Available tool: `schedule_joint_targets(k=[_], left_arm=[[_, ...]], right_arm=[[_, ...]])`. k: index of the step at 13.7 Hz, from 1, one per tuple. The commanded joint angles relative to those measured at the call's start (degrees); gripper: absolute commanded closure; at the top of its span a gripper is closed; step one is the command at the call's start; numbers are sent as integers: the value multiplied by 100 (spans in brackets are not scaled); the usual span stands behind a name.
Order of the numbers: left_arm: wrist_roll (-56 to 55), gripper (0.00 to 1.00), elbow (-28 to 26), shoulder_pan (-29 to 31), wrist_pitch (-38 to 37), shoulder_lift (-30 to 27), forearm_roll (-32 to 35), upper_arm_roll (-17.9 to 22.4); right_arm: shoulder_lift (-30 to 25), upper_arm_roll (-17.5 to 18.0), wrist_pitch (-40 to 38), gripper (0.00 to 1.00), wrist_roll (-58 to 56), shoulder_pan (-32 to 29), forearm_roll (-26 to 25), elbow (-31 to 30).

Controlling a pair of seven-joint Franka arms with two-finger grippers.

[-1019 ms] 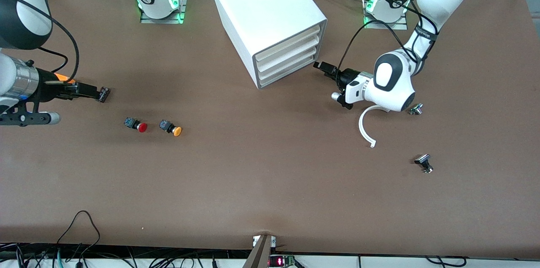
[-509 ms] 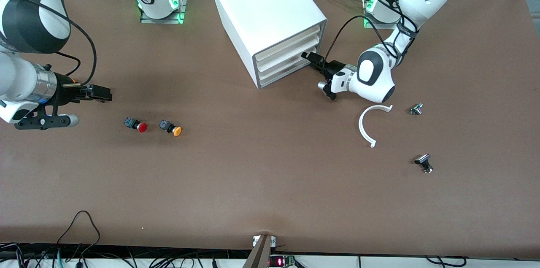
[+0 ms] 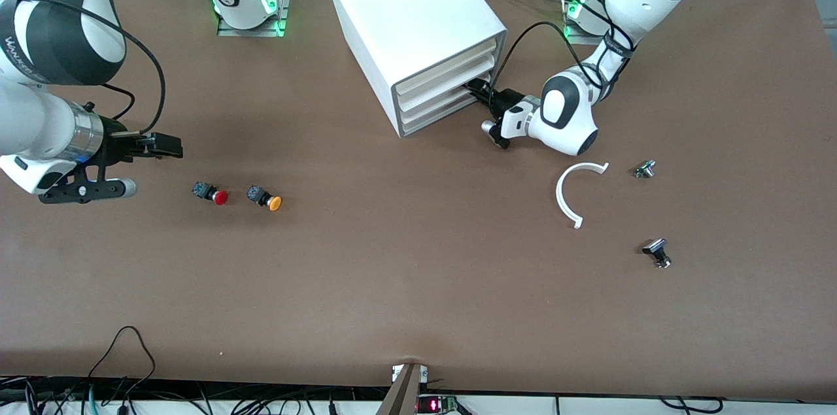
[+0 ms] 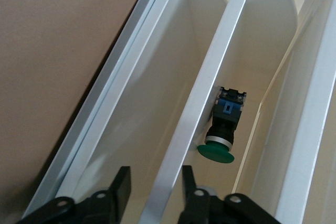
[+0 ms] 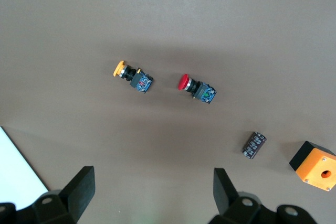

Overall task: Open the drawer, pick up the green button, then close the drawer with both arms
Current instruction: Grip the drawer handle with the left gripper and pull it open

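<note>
Left gripper (image 4: 152, 192), fingers spread astride the drawer (image 4: 194, 103) front lip, apparently readying a pull toward the button (image 4: 223, 129); right gripper (image 5: 152, 192) waiting, released, over the table (image 3: 418, 284).

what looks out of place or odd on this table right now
Nothing is spilled or broken. One oddity: the white box-shaped cabinet sits skewed to the table edges. A loose white curved plastic strip lies beside the left gripper, which is open at the drawer fronts.
</note>
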Motion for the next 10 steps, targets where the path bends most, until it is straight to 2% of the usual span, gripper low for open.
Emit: schedule_joint_targets(k=[1, 4, 6, 10], left_arm=[[177, 100, -60, -32, 78, -11, -185, -9], [177, 100, -25, 38, 244, -46, -132, 114], [177, 100, 106, 56, 359, -72, -106, 421], [160, 100, 800, 91, 455, -72, 60, 1159]], right_arm=[[66, -9, 91, 0, -101, 14, -67, 94], [67, -9, 100, 0, -118, 5, -67, 147], [110, -18, 179, 0, -127, -39, -24, 182], [137, -18, 240, 0, -417, -39, -6, 174]])
